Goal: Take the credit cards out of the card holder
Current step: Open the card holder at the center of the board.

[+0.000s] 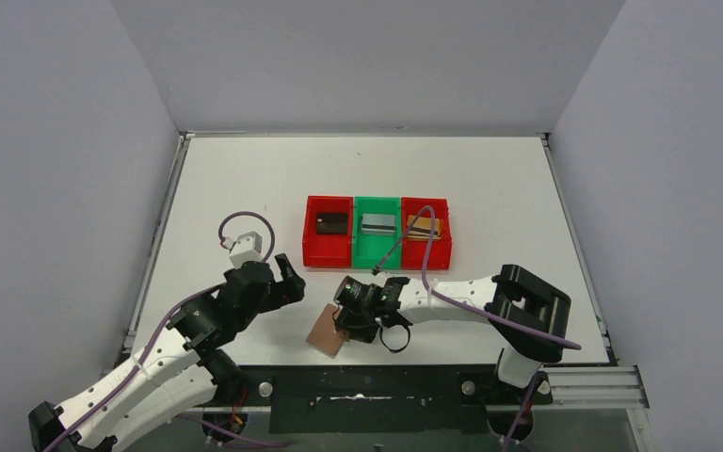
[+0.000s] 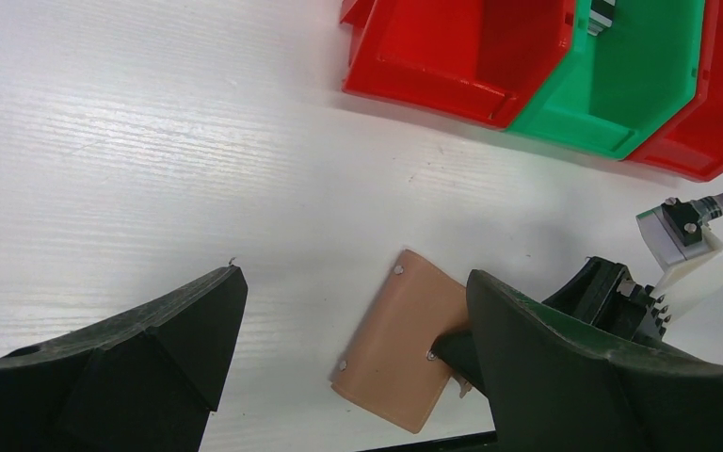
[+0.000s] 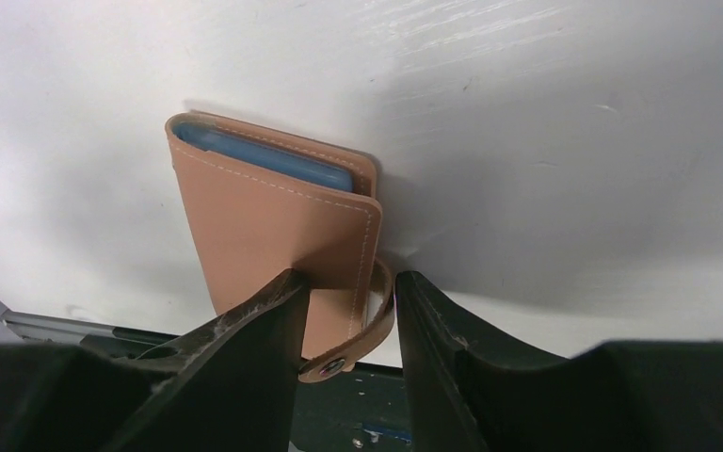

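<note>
Card holder [image 3: 264, 217] at right tool [image 3: 348, 282] (low)

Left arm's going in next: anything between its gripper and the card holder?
Nothing visible lies between them: only bare table from the open left gripper to the card holder. The right gripper straddles the holder's snap tab on the far side, so keep clear of that edge.

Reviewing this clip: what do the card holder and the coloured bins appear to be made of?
Card holder: seemingly tan leather or an imitation, matte, with pale stitching along its edges and a strap ending in a small snap. Red bins and green bin: likely moulded plastic, glossy; light glints off their smooth walls.
</note>
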